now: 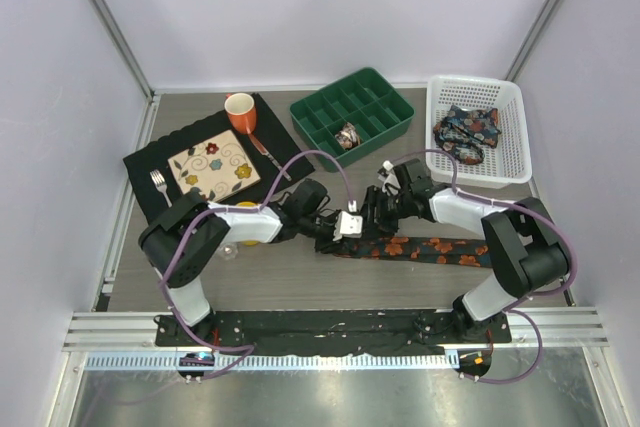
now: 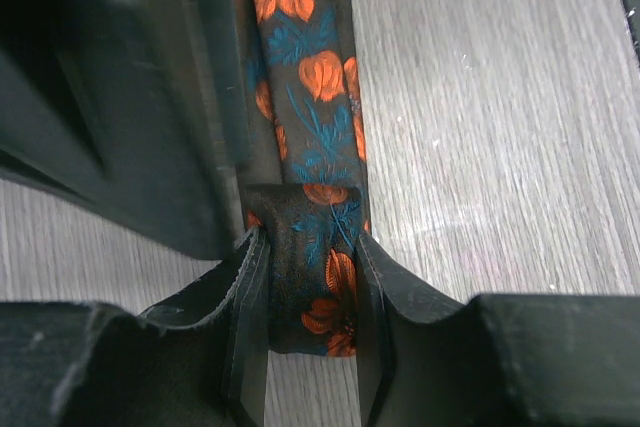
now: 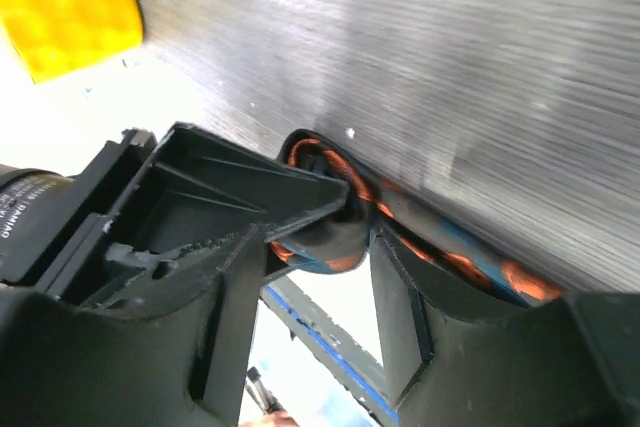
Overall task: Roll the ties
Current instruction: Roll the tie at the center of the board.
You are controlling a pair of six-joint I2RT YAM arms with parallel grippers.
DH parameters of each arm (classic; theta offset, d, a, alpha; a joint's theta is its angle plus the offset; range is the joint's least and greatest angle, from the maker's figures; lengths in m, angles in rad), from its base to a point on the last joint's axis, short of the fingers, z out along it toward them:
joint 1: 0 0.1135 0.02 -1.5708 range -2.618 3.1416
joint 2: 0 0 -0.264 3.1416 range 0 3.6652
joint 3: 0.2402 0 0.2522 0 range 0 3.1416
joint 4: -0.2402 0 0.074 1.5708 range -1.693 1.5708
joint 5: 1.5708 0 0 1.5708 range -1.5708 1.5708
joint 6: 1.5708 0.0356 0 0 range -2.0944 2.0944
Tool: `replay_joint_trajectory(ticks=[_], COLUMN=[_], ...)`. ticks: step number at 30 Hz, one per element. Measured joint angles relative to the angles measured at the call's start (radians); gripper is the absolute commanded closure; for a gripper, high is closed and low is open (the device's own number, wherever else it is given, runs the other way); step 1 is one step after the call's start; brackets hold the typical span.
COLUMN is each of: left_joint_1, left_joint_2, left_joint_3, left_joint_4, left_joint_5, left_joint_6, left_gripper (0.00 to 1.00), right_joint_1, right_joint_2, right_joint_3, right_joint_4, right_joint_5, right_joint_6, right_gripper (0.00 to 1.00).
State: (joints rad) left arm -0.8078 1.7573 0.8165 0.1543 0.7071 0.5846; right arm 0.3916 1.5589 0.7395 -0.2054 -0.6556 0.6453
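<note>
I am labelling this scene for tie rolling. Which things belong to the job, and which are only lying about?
Job: long tie, one end rolled; rolled tie in the green tray; ties in the white basket.
Lying about: black placemat, flowered plate, orange mug, fork, knife.

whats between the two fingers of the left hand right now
The rolled end of the floral tie, pinched in the left hand. The left wrist view shows it close up.
</note>
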Motion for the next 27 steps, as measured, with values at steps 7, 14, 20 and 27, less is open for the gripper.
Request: replay_joint_trajectory(ticks=[7, 14, 20, 27], left_joint_1=[-0.002, -0.002, -0.008, -0.01], left_joint_2=[0.015, 0.032, 0.037, 0.039], left_joint_3=[0.023, 0.04, 0.044, 0.046], left_joint_4=[-0.022, -0.026, -0.026, -0.027], left_joint_5=[-0.006, -0.009, -0.01, -0.018], left_joint_6=[-0.044, -0.079, -0.082, -0.099], left_gripper=[0.85, 0.85, 0.82, 0.78], right_joint_1=[0.036, 0.044, 0.045, 0.045], right_joint_2=[0.006, -0.032, -0.023, 0.015], right_joint_3=[-0.051, -0.082, -0.084, -0.084], right_joint_4=[0.042, 0.048, 0.093, 0.133], right_joint_5=[0.007, 0.016, 0.014, -0.028], right_joint_6=[0.014, 0.018, 0.03, 0.03], right_gripper=[0.47, 0.47, 0.62, 0.99])
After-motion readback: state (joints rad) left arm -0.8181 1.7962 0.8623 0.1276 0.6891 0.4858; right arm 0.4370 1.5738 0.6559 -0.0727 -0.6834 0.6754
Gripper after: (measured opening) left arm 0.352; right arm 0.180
